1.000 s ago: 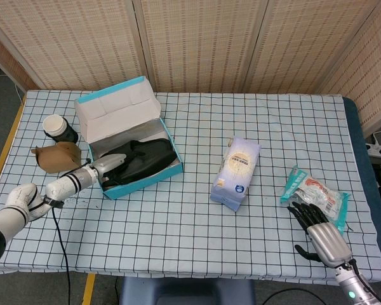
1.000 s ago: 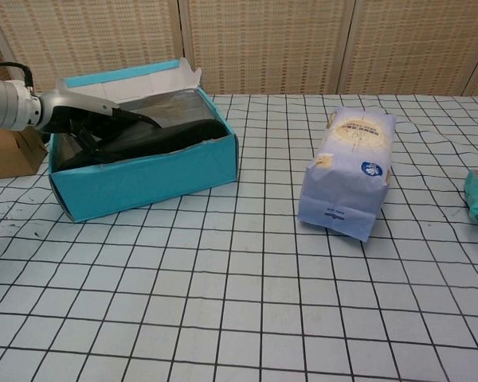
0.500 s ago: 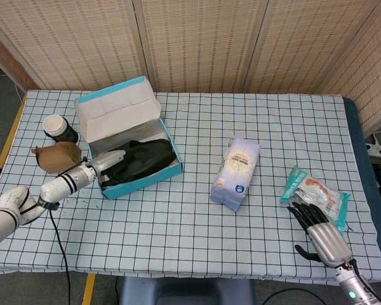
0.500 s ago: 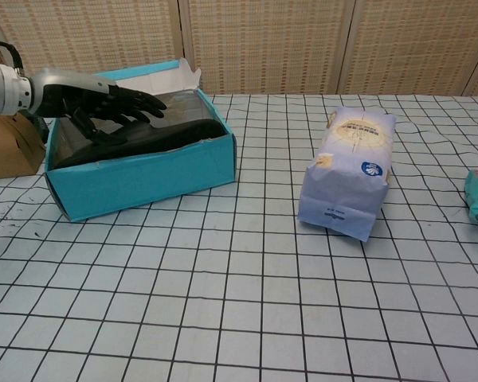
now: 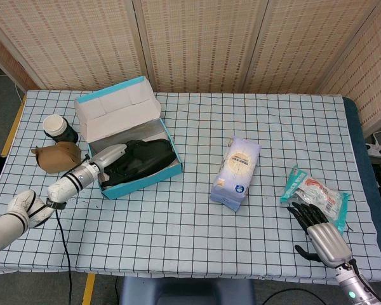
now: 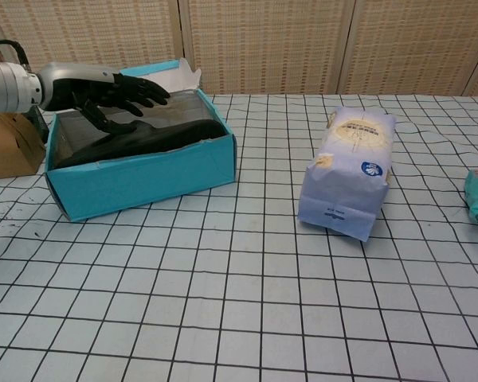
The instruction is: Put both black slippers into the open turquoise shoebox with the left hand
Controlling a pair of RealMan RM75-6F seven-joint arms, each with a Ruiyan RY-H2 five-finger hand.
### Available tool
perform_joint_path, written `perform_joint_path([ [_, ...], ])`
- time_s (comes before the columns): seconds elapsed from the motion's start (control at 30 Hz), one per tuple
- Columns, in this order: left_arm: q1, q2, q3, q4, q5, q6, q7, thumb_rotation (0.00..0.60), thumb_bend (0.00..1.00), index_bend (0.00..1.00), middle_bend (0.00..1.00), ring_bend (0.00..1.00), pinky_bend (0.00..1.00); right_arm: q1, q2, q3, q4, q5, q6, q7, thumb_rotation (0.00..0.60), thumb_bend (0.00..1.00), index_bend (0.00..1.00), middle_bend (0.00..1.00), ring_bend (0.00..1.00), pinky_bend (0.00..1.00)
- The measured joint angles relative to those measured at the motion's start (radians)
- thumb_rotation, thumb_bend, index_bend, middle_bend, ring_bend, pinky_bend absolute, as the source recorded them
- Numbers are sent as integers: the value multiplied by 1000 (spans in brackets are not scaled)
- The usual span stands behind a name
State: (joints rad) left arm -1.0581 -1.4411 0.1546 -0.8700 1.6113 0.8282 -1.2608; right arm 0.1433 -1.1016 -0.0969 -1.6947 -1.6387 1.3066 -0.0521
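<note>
Hovering above the open turquoise shoebox [image 6: 143, 171], the left hand [image 6: 111, 91] has lifted clear of the black slippers [image 6: 135, 135]: a second ago its fingers were down among them, half a second ago they were stretched low over them, and now they are spread and empty, above the box's left end with a visible gap beneath. In the head view the same hand [image 5: 111, 154] shows just over the near-left corner of the box, which stands toward the far-left part of the checked table [image 5: 190, 222], its lid folded up behind. The dark mass of footwear lies inside the box walls, below the rim along the near side; whether it is one slipper or both cannot be separated cleanly from either view, but no slipper shows on the table outside the box. Judging from that, the placing looks done and the release already made, so what remains is probably only to draw the left arm back without catching the box edge. The right hand [image 5: 320, 229] rests at the near-right corner of the table, fingers extended and holding nothing, its tips just beside a snack packet [image 5: 316, 194]. A pale blue bag [image 6: 346, 171] stands mid-table, well apart from the box.
</note>
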Motion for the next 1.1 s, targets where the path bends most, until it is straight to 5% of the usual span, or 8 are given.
perform_joint_path([
  [0.5, -2, -61, -8, 72, 25, -39, -74, 600, 426, 187, 144, 103, 158, 3, -2, 4, 5, 10, -7, 2, 600, 181, 0, 0, 0, 0],
  [0.73, 0, -121, 4, 163, 30, -79, -93, 600, 467, 322, 275, 212, 254, 3, -2, 5, 5, 14, -8, 0, 600, 181, 0, 0, 0, 0],
  [1.1, 22, -192, 59, 264, 75, -91, -157, 600, 498, 364, 310, 240, 283, 2, -3, 7, 6, 16, -4, -1, 600, 181, 0, 0, 0, 0],
])
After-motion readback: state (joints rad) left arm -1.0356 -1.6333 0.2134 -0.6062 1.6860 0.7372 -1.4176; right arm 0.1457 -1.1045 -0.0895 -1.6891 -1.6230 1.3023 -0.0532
